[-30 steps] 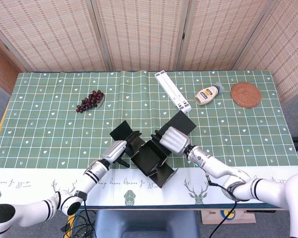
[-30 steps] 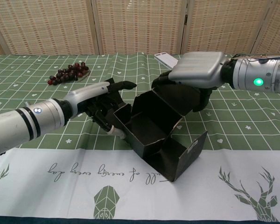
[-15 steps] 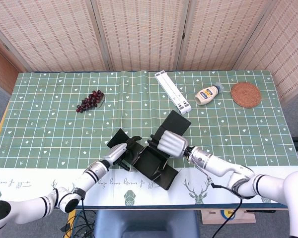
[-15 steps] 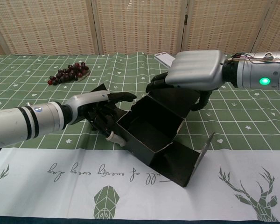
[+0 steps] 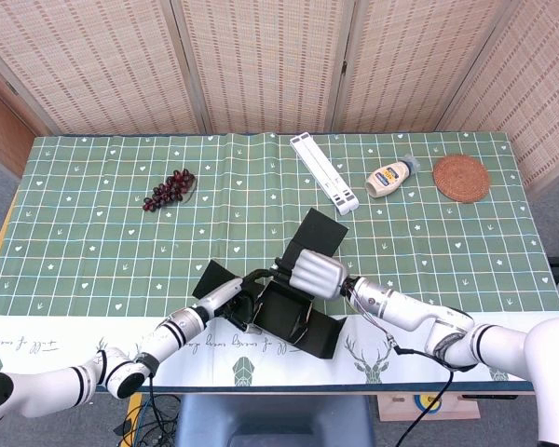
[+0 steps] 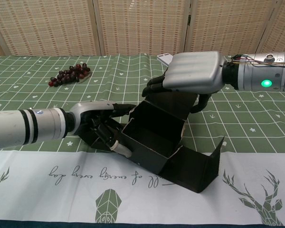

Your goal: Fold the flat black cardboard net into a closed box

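The black cardboard net (image 5: 281,313) (image 6: 154,135) stands half folded near the table's front edge, an open tray with raised walls. My left hand (image 5: 233,299) (image 6: 96,124) holds its left wall, fingers lying along the outside over a flat side flap (image 5: 211,276). My right hand (image 5: 316,272) (image 6: 192,77) grips the back wall from above, fingers (image 6: 154,85) curled over its top edge. A tall rear flap (image 5: 320,232) rises behind that hand. The near-right flap (image 6: 202,162) lies folded out with its end turned up.
A bunch of dark grapes (image 5: 169,189) (image 6: 69,73) lies at the back left. A long white bar (image 5: 324,172), a mayonnaise bottle (image 5: 392,176) and a round woven coaster (image 5: 461,178) sit at the back right. The table's front edge (image 5: 279,380) is close.
The box has slid toward the front edge with both hands following. Its near-right flap, already folded outward earlier, has swung right as the box turned. My right hand has shifted left over the back wall.
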Motion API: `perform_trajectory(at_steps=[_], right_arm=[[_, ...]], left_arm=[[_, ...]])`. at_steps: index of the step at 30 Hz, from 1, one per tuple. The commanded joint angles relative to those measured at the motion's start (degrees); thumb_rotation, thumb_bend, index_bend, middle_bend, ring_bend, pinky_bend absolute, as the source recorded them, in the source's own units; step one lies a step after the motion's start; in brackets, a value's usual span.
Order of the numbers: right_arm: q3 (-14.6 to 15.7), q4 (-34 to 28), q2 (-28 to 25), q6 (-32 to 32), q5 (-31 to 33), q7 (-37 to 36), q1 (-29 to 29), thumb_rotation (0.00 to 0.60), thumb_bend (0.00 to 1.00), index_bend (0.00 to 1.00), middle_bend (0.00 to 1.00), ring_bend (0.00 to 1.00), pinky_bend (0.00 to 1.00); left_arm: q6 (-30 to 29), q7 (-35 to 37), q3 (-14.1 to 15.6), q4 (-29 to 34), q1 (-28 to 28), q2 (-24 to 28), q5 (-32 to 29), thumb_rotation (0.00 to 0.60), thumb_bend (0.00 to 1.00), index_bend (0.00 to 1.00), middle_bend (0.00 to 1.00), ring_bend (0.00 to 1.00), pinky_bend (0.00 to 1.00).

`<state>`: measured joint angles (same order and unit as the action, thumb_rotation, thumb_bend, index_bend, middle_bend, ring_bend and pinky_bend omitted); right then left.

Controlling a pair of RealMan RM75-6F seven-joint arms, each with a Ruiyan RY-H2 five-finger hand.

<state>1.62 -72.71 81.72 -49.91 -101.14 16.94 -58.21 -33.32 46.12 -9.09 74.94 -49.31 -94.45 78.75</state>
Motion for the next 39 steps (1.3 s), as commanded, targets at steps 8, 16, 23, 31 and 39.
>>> perform_trajectory(at_steps=[8, 16, 23, 31, 39], right_arm=[[-0.11, 1.08, 1.15, -0.91, -0.7, -0.14, -0.13, 0.6, 0.33, 0.23, 0.3, 0.81, 0.96], [-0.67, 1.05, 1.83, -1.3, -0.21, 0.13, 0.0, 0.6, 0.33, 0.14, 0.23, 0.81, 0.95], [-1.44, -1.34, 1.41, -0.14, 2.33, 1.58, 0.8, 0.6, 0.33, 0.0, 0.06, 0.78, 0.96], [-2.22, -3.94, 0.75, 0.18, 5.12, 2.13, 2.12, 0.6, 0.33, 0.0, 0.0, 0.75, 0.96], [-2.83, -7.6, -1.33, -4.46, 5.57, -2.8, 4.56, 0.6, 0.33, 0.0, 0.0, 0.75, 0.96]], left_arm=[[1.94, 9.32, 1.3, -0.16, -0.96, 0.45, 3.27, 0.6, 0.1, 0.17, 0.08, 0.51, 0.83], [1.91, 13.06, 2.13, -0.9, -1.54, 0.39, 4.43, 0.6, 0.1, 0.21, 0.14, 0.52, 0.83], [1.66, 15.39, 2.6, -0.95, -2.02, 0.51, 5.02, 0.6, 0.1, 0.24, 0.18, 0.52, 0.83], [1.25, 16.39, 3.04, -0.58, -2.3, 1.14, 4.97, 0.6, 0.1, 0.24, 0.18, 0.53, 0.83], [0.34, 18.16, 2.88, 0.75, -2.01, 3.48, 4.59, 0.6, 0.1, 0.24, 0.18, 0.53, 0.83]])
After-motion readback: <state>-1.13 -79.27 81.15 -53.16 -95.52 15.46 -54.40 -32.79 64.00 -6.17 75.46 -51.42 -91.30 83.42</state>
